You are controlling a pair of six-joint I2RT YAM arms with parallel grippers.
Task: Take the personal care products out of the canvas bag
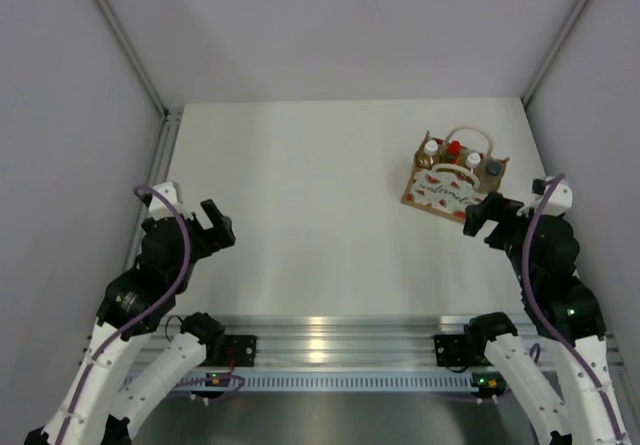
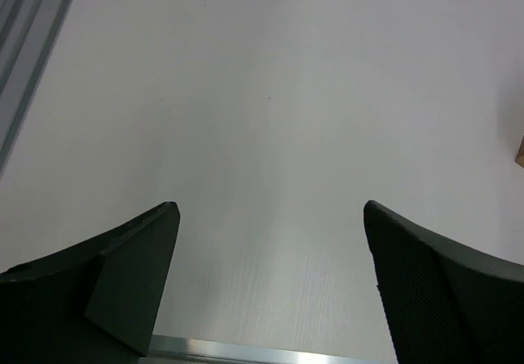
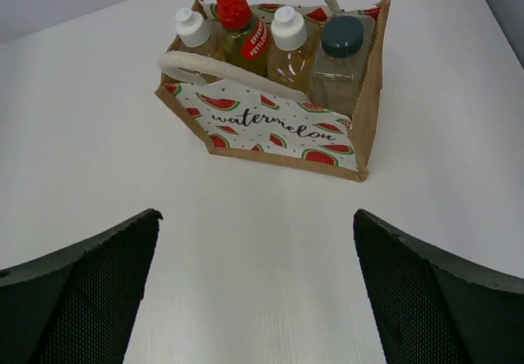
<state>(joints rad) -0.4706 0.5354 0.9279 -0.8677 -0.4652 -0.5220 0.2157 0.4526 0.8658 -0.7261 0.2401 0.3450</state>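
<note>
The canvas bag (image 1: 445, 190) (image 3: 278, 131) stands upright at the far right of the table, its white watermelon panel facing my right arm. Several bottles stand inside in a row: an amber one with a white cap (image 3: 193, 30), a yellow one with a red cap (image 3: 237, 22), a second amber white-capped one (image 3: 289, 40), and a clear one with a dark grey cap (image 3: 341, 49). My right gripper (image 1: 487, 215) (image 3: 255, 241) hovers open just short of the bag, nothing between its fingers. My left gripper (image 1: 208, 227) (image 2: 270, 217) hangs open over bare table at the near left.
White looped handles (image 3: 214, 68) arch over the bag's front and back. An aluminium rail (image 1: 330, 337) runs along the near edge between the arm bases. Grey walls close in the table (image 1: 300, 195) on the left, right and back. A brown corner of the bag (image 2: 520, 151) shows at the left wrist view's right edge.
</note>
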